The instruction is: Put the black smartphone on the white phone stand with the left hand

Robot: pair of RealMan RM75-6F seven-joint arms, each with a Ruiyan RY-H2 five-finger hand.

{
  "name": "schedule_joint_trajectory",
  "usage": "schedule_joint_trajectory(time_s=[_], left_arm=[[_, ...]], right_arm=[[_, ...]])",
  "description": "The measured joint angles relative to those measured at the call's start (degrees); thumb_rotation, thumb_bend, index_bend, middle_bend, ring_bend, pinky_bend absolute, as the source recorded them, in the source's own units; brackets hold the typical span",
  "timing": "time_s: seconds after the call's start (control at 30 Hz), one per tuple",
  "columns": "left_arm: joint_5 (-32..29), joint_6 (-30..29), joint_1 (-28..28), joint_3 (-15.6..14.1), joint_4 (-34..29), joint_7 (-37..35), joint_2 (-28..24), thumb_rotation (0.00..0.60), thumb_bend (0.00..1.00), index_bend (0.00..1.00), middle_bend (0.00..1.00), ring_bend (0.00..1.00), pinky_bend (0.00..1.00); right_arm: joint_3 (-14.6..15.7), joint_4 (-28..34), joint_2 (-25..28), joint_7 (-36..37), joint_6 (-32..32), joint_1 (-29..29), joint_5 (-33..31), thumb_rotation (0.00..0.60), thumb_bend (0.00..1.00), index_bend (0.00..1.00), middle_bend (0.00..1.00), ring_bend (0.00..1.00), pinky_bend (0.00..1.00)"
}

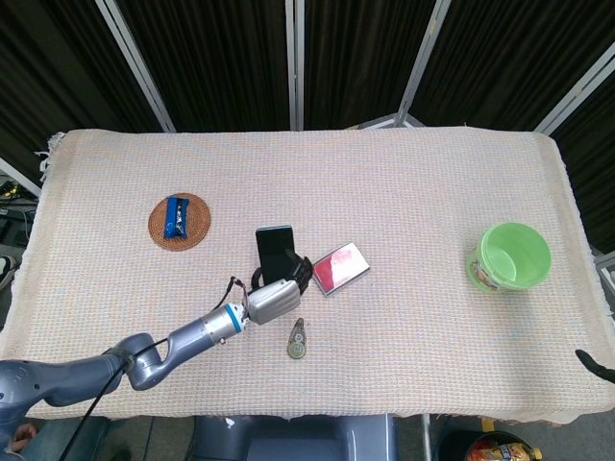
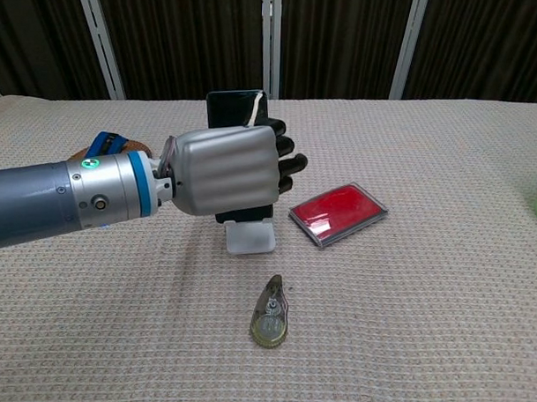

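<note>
The black smartphone [image 2: 237, 106] stands upright, its top edge showing above my left hand [image 2: 227, 173], which has opened around the phone's middle. In the head view the smartphone [image 1: 274, 245] rises just beyond the left hand [image 1: 274, 298]. The white phone stand [image 2: 250, 236] sits on the cloth directly under the phone; only its base shows below the hand. Whether the phone's lower edge touches the stand is hidden by the hand. Of my right hand, only a dark tip [image 1: 594, 364] shows at the right edge of the head view.
A red case [image 2: 338, 212] lies right of the stand and a small tape dispenser [image 2: 270, 313] in front of it. A blue packet on a round woven coaster [image 1: 179, 222] sits to the left. A green bowl [image 1: 513, 254] stands far right.
</note>
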State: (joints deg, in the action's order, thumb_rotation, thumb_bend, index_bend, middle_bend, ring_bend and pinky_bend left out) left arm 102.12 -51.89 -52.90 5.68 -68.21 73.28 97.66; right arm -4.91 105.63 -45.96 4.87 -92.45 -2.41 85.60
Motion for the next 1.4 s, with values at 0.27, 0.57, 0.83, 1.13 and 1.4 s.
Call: schedule_joint_trajectory(time_s=[0.27,0.57,0.83,1.13,1.4], left_arm=[[-0.3,-0.1,0.0,-0.3,-1.0,1.0,-0.8,0.6,0.0,0.0,0.0,0.0,0.14],[-1.5,-5.6,1.6,1.9,-5.9,-1.2,-5.5,0.6,0.0,0.0,0.0,0.0,0.05],[-12.3,-16.5,10.8,5.7,-15.5,-13.1,-11.9,0.6,0.0,0.0,0.0,0.0,0.0],[-26.5,-26.5,27.3,5.5,-31.6,-27.6,-23.4,0.6,0.0,0.0,0.0,0.0,0.0],[-22.9,-32.4,36.5,-1.7,-37.5,-39.2,-30.1,0.6,0.0,0.0,0.0,0.0,0.0]], right_arm=[[0.1,0.1,0.1,0.0,-0.4,-0.2,0.3,0.6,0.0,0.0,0.0,0.0,0.0],[0.3,0.0,0.1,0.0,-0.3,-0.2,1.0,0.6,0.0,0.0,0.0,0.0,0.0],[0.6,-0.1,-0.2,-0.3,0.2,0.1,1.6,0.6,0.0,0.0,0.0,0.0,0.0],[0.2,-0.1,-1.1,-2.1,1.3,1.0,0.7,0.6,0.0,0.0,0.0,0.0,0.0],[0.3,0.1,-0.9,-1.8,0.3,0.5,1.1,0.6,0.0,0.0,0.0,0.0,0.0]])
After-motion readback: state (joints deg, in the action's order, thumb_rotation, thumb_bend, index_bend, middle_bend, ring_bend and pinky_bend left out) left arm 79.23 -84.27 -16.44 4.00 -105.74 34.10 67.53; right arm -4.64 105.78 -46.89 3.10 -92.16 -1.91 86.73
